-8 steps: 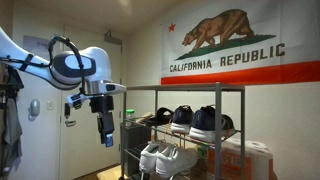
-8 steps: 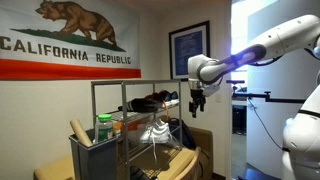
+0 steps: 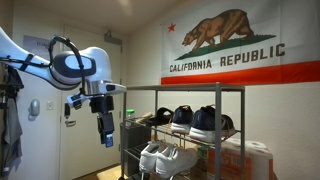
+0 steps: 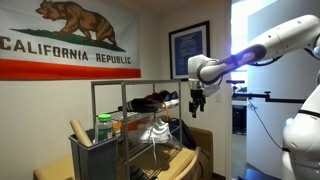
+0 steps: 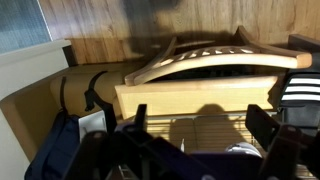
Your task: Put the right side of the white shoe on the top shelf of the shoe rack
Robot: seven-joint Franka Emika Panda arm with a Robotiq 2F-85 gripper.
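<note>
A pair of white sneakers sits side by side on a lower tier of the grey shoe rack [image 3: 243,130]. The nearer white shoe [image 3: 158,155] lies next to its mate [image 3: 180,158]. In an exterior view they show as one white shape [image 4: 158,130]. The top shelf [image 3: 185,89] [image 4: 140,82] looks bare. My gripper [image 3: 107,135] [image 4: 197,103] hangs open and empty just outside the rack's end, about level with the middle tier and above the white shoes. In the wrist view the two dark fingers [image 5: 200,125] are spread apart with nothing between them.
Black-and-grey shoes [image 3: 205,121] [image 4: 150,100] fill the middle tier. A grey bin with a green-lidded jar [image 4: 105,128] stands in front of the rack. A wooden frame [image 5: 215,60] lies below the gripper. A flag hangs on the wall [image 3: 240,45], and a door [image 3: 40,110] is behind the arm.
</note>
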